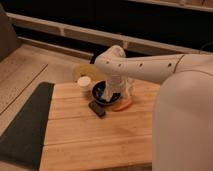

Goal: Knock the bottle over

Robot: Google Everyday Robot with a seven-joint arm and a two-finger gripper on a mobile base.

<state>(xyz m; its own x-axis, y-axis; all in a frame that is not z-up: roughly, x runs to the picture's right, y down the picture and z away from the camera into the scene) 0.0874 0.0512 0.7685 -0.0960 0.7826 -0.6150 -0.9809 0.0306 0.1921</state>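
Reaching in from the right, the white arm [150,67] bends down at its wrist over the far part of the wooden counter [100,142]. The gripper [113,91] hangs low there, over the right side of a black bowl [99,97]. Whether it is spread or closed I cannot tell, since it blurs into the bowl and the wrist above it.

The bottle [128,89] is just right of the gripper, a faint, glassy shape that seems to stand upright near the counter's far edge. I cannot tell whether the gripper touches it.

An orange piece [123,105] lies on the wood in front of the bottle, close to the bowl's right rim. A short white cup [84,83] stands just left of the bowl, and a pale yellow round thing [77,71] sits behind it at the counter's far-left corner. A small flat black object [97,109] lies just in front of the bowl.

A dark mat [25,125] runs along the counter's left side. The robot's bulky white body [185,125] fills the right of the view and hides the counter's right end.
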